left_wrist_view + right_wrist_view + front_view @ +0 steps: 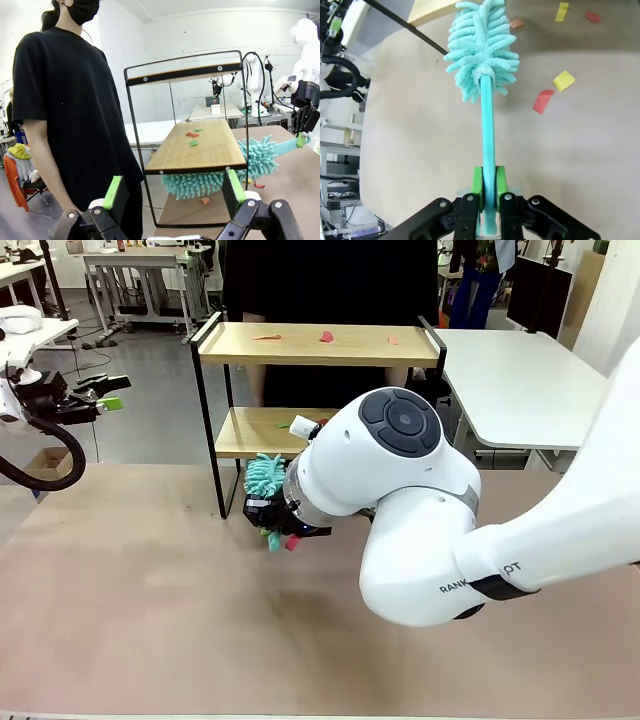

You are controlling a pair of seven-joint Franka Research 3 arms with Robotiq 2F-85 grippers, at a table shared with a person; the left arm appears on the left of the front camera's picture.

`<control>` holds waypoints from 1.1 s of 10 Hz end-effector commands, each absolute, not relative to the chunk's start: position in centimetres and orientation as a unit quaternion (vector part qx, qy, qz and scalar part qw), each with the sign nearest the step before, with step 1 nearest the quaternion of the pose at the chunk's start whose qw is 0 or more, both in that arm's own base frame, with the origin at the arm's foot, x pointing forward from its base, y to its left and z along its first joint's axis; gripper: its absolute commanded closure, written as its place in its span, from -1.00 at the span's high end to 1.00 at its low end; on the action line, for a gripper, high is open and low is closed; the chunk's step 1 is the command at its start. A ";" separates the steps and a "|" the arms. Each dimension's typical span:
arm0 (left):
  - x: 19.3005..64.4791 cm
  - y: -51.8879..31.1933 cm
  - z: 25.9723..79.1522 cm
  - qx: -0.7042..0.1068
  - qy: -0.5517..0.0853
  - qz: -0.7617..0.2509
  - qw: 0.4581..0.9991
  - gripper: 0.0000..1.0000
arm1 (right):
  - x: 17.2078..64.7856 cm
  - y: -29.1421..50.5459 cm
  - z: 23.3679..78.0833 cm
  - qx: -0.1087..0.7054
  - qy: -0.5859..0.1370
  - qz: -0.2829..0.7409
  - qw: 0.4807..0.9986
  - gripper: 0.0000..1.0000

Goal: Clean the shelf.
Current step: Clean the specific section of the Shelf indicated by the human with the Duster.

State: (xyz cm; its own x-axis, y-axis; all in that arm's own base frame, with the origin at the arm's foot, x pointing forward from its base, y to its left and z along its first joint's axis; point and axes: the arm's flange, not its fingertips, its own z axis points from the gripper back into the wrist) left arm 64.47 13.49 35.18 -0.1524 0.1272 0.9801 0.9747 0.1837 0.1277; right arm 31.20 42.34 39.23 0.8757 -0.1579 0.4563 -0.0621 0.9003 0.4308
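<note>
Presently: one shelf [320, 348] at the table's [150, 590] far side, three scraps [326, 337] on top. Right gripper [489, 185] pinches one duster [482, 45] beneath the lower board, right arm [420, 540] partly masking it; left gripper [172, 192] spread.

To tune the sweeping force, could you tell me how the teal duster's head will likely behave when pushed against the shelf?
The duster head looks soft: its loose fluffy strands would probably squash and splay against the shelf. The thin handle, clamped in the right hand, runs straight, so it seems fairly stiff, though it might flex slightly.
</note>
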 end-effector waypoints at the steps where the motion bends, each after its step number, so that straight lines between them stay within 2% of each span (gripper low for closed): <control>1: 64.3 13.6 35.5 -0.448 -0.613 -0.453 0.466 1.00 | 34.6 49.2 33.0 0.224 -0.259 -0.035 0.939 -0.74; 11: 64.3 13.6 35.5 -0.448 -0.613 -0.453 0.466 1.00 | 37.5 51.7 29.6 0.198 -0.232 -0.029 0.952 -0.74</control>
State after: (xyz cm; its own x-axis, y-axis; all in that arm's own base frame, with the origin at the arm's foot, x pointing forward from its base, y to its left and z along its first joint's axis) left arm 64.47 13.50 35.15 -0.1521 0.1273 0.9801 0.9747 0.1838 0.1273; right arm 37.28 49.93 30.39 0.9042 -0.1023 0.4146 -0.0603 0.9306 0.3610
